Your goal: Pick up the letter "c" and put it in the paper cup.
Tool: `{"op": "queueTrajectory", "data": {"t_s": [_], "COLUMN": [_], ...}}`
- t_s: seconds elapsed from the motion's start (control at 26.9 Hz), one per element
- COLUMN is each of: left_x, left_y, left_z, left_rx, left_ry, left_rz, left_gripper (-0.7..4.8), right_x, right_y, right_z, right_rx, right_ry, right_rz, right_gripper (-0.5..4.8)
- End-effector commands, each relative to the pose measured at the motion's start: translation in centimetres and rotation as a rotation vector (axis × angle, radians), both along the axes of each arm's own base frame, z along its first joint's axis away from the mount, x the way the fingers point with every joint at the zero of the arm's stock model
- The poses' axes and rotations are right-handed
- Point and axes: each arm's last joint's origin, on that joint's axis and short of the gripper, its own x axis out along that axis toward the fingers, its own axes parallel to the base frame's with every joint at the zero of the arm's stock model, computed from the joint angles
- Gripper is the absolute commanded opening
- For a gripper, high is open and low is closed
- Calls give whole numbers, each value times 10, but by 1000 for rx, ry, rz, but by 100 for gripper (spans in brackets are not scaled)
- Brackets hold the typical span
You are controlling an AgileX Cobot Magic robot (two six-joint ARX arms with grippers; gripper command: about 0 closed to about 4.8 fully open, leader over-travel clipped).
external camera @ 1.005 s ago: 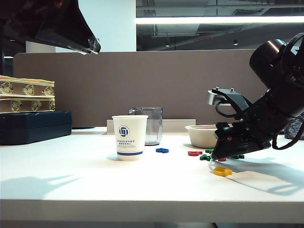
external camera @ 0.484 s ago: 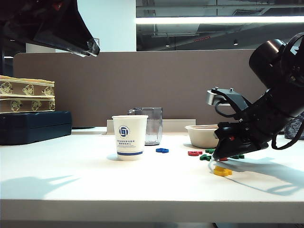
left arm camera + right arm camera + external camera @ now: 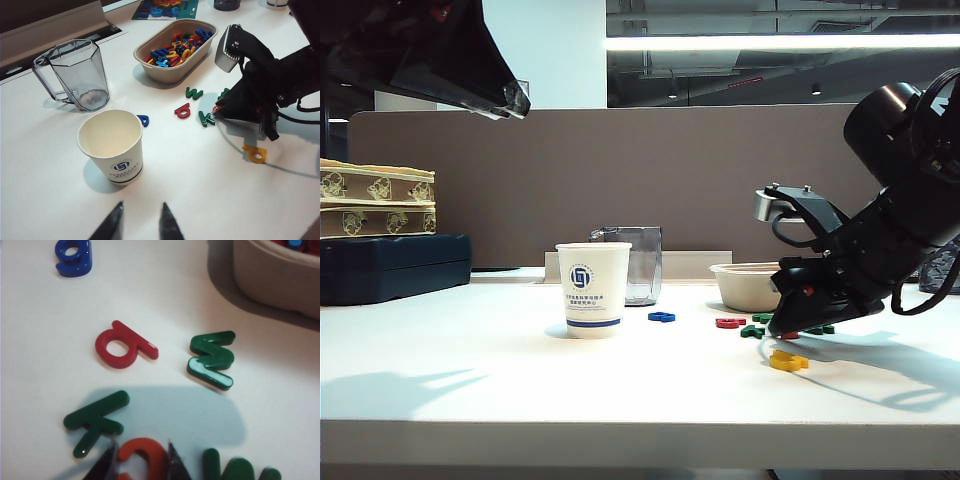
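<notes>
Orange-red letter "c" [image 3: 145,456] sits between the right gripper [image 3: 139,462] fingertips, low on the table [image 3: 620,385].
The jaws stand narrow on either side of the letter; a firm grip cannot be told. Green "k" [image 3: 95,421] lies just beside, red letter [image 3: 122,346] farther out. The paper cup [image 3: 112,146] stands upright mid-table, well apart. The left gripper [image 3: 140,226] hangs above the table's near-left edge, partly open, holding nothing.

White table [image 3: 210,190], paper cup [image 3: 113,146], grey jug [image 3: 80,74], bowl [image 3: 176,45], scattered letters including orange-red letter "c" [image 3: 143,456].
</notes>
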Motion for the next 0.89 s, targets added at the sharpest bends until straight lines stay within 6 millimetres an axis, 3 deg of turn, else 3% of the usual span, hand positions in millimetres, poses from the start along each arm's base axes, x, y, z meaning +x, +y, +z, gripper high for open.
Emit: {"op": "queueTrajectory", "data": {"t_s": [0.04, 0.45, 0.89], "left_x": [0, 0, 0], "left_y": [0, 0, 0], "left_z": [3, 3, 3], "left_rx": [-9, -10, -10], "left_ry": [-12, -12, -12], "left_rz": [2, 2, 2], "left_gripper": [88, 88, 88], "right_x": [-9, 8, -1], "right_y": [-3, 2, 0], "right_z": [-14, 16, 61], "right_rx": [-55, -40, 2], "right_ry": [122, 74, -48], "right_rz": [-12, -13, -10], "right_gripper": [115, 114, 115]}}
